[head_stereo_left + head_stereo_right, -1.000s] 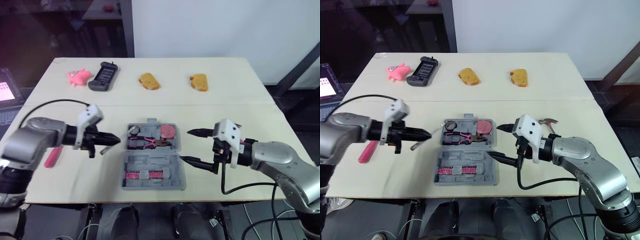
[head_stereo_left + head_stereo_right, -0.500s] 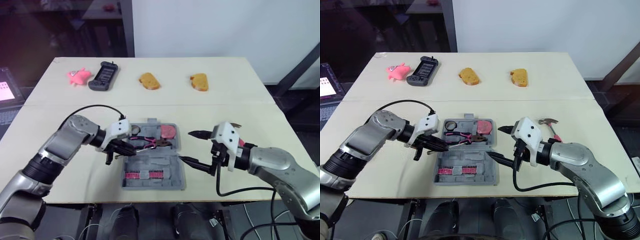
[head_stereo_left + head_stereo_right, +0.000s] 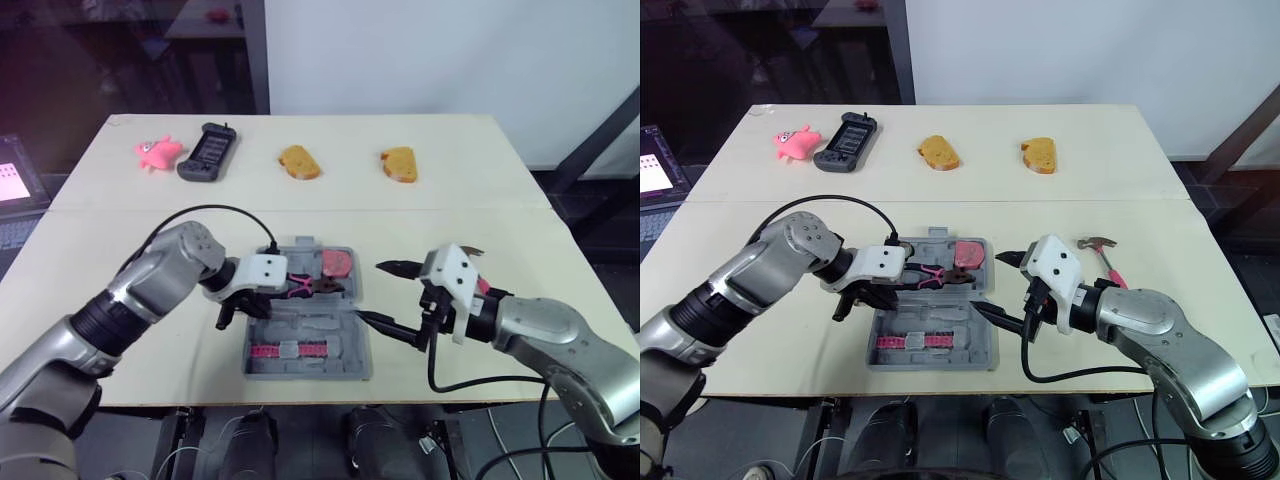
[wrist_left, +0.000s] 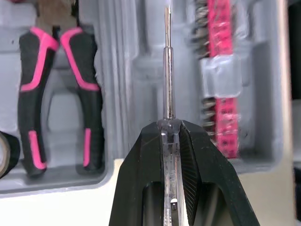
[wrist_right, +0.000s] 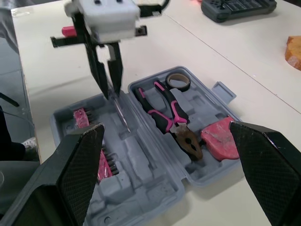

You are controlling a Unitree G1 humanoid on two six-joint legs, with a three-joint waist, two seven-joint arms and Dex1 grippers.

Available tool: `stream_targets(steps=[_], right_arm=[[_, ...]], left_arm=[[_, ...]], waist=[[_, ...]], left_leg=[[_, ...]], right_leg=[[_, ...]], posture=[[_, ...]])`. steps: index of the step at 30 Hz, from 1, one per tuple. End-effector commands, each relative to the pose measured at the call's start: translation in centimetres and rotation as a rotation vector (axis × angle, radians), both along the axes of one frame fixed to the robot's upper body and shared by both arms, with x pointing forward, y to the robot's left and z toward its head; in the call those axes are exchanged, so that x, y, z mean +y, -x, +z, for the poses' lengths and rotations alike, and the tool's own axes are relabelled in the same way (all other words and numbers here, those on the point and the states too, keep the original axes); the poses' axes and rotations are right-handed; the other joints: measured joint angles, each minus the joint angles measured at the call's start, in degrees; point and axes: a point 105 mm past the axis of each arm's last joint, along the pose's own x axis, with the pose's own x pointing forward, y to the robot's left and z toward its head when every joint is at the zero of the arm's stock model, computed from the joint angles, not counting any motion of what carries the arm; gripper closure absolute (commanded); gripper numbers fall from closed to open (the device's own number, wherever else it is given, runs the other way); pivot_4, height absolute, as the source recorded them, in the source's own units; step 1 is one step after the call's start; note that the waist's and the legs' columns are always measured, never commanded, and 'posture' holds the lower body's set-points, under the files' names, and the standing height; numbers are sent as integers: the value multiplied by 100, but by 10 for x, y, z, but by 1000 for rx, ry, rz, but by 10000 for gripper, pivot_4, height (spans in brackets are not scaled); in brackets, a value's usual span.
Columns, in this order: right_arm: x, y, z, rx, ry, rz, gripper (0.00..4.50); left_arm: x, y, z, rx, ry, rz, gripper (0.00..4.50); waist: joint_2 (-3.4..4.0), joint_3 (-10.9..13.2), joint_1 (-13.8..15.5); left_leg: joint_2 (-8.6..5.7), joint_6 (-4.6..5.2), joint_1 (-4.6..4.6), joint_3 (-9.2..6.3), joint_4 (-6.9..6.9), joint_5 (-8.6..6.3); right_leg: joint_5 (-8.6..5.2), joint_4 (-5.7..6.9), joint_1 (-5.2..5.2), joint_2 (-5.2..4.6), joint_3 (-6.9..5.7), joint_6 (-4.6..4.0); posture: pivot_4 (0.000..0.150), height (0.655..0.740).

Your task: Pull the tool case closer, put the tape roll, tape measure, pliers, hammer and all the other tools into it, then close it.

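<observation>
Table [image 3: 450, 170]: beige, white wall [image 3: 420, 50] behind | case [image 3: 310, 345]: open, holds pliers [image 3: 295, 287], tape roll [image 5: 178, 81], tape measure [image 3: 338, 263] | left gripper [image 4: 170, 126]: clamped on screwdriver [image 4: 166, 70] | right gripper [image 3: 373, 291]: spread, empty

Left gripper [image 4: 169, 126] clamped, right gripper [image 3: 374, 292] agape

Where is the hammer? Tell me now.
In the right eye view the hammer lies on the robot's right, just beyond the open right gripper and right of the case.
</observation>
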Motion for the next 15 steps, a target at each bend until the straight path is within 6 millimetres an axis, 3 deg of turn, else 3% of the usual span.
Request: stream_targets(steps=[1, 15], right_arm=[[6, 5, 7, -34, -19, 17, 0], [10, 7, 5, -31, -55, -10, 0]], left_arm=[[-12, -9, 10, -66, -5, -11, 44855], [-28, -8, 0, -74, -94, -43, 44855]], waist=[[-1, 0, 6], [1, 0, -20]], left_leg=[[-1, 0, -1, 0, 1, 0], [0, 1, 1, -2, -1, 0]], right_leg=[[0, 0, 0, -1, 0, 0], [0, 2, 0, 1, 0, 0]], posture=[[1500, 7400], [1500, 7400]])
